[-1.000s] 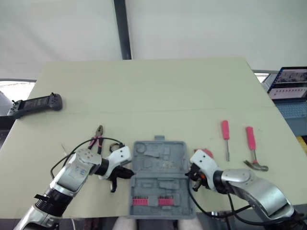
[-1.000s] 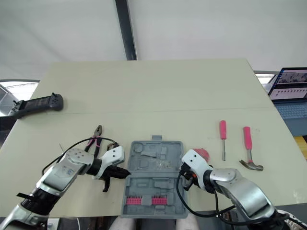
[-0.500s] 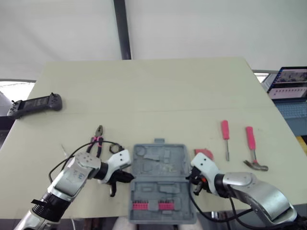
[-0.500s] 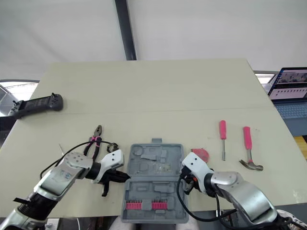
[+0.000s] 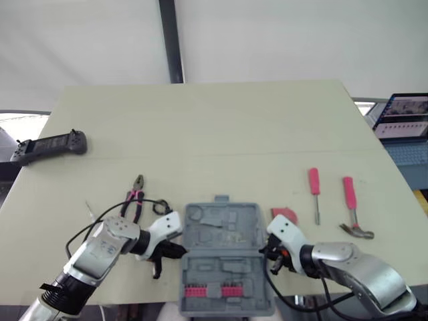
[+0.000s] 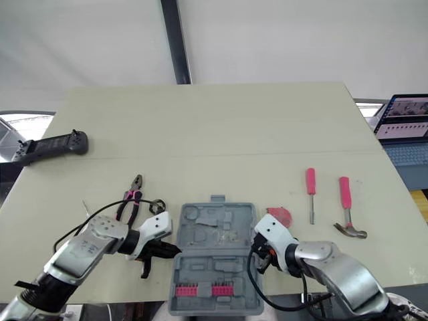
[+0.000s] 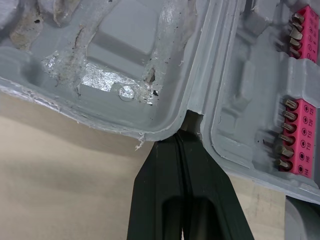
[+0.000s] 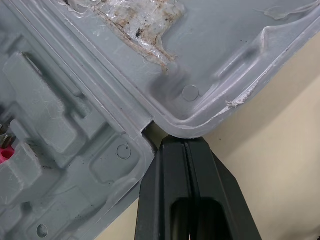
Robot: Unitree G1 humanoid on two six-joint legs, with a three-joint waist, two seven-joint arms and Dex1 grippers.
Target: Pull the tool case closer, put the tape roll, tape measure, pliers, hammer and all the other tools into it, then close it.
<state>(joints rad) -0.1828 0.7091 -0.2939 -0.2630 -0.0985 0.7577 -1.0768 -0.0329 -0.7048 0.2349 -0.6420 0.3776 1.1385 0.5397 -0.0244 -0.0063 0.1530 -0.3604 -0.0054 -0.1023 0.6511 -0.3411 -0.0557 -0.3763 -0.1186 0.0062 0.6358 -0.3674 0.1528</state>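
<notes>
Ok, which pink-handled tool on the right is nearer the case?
The screwdriver, with its thin straight shaft; the hammer lies farther right.

Tool case (image 5: pixel 226 257) shifted nearer robot.

1 grey tool case (image 5: pixel 224 257) lying open on the bench (image 5: pixel 221 127), 2 pink bit strips (image 5: pixel 212 291) sitting inside it, 1 pliers (image 5: pixel 134 197), 1 screwdriver (image 5: pixel 314 190), 1 hammer (image 5: pixel 351 204), 1 tape measure (image 5: pixel 284 214), 1 black controller (image 5: pixel 50 146), 1 laptop (image 5: pixel 401 115)
</notes>
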